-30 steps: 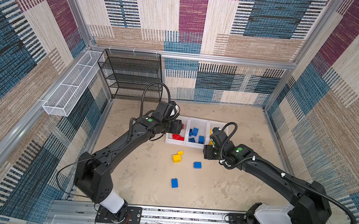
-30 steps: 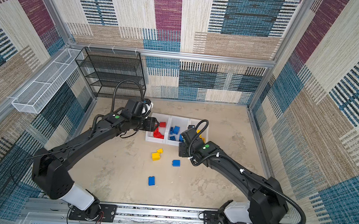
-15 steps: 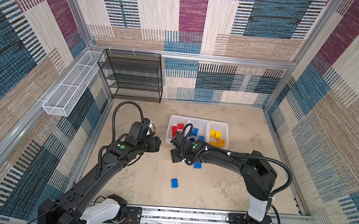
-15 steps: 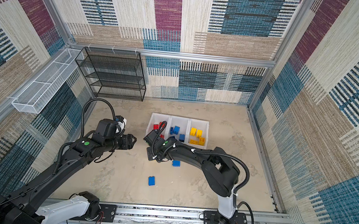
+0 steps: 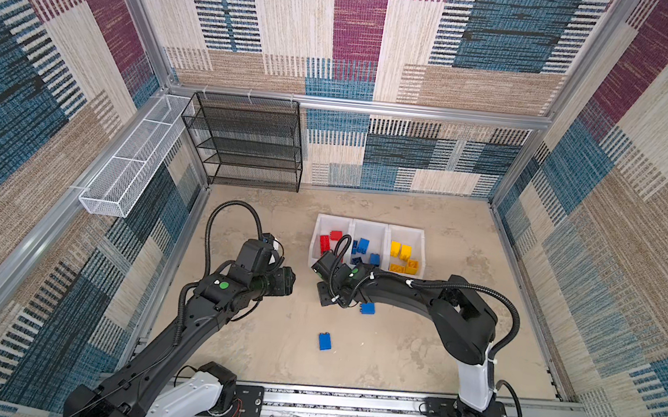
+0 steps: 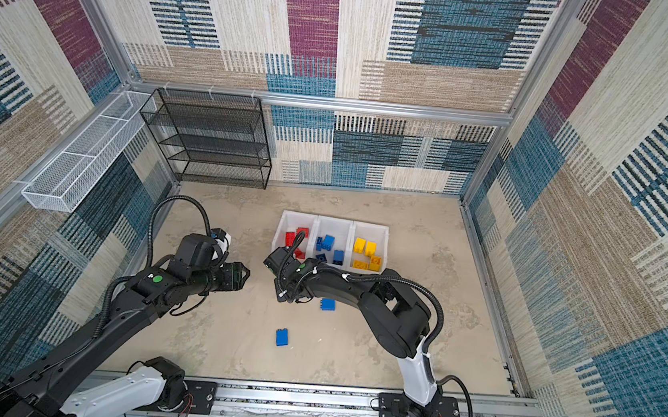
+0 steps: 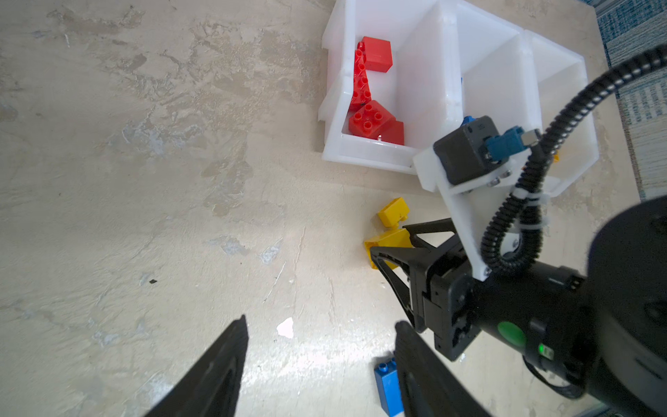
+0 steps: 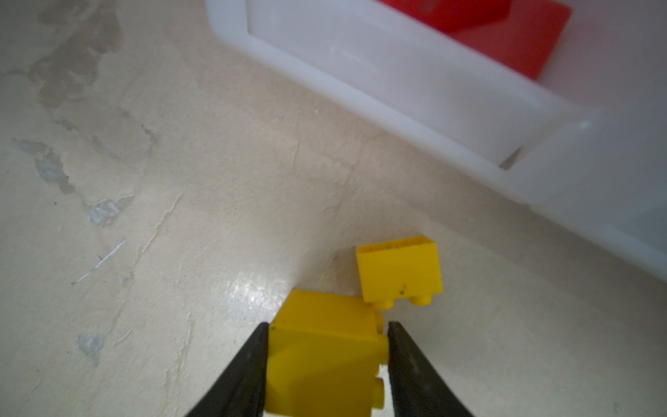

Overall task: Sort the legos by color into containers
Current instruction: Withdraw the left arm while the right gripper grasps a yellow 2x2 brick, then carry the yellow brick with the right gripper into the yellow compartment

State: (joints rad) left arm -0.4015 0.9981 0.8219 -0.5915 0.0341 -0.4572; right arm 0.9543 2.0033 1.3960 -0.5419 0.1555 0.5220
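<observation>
In both top views the containers [image 5: 368, 222] are seen as a row at the far middle of the table [image 5: 413, 363], with red legos [image 5: 329, 240] lying in the left one, blue ones in the middle one and yellow ones in the right one. Two blue legos are left out on the table, one [image 5: 367, 308] just beside the right arm and one [image 5: 324, 341] nearer. The right hand [image 6: 280, 292] is set low just in front of the left container, and what lies under it is hidden there. The left hand [image 6: 244, 274] is held above the table to its left, apart from everything. In the left wrist view the left hand is shown spread and empty, and the right hand is seen set around a larger yellow lego [image 7: 386, 245], with a smaller yellow lego [image 7: 393, 213] just beyond it, towards the containers. In the right wrist view the right hand's fingers [image 8: 252, 361] are found pressed against both sides of the larger yellow lego, which appears to rest on the table, with the smaller one at its far corner. The step in hand is judged to be the grasp of a yellow lego. For the next move, a lift clear of the smaller neighbour and of the left container's lip is called for. A carry rightward past the red and blue containers is then needed, so that the lego can be released into the right one.
</observation>
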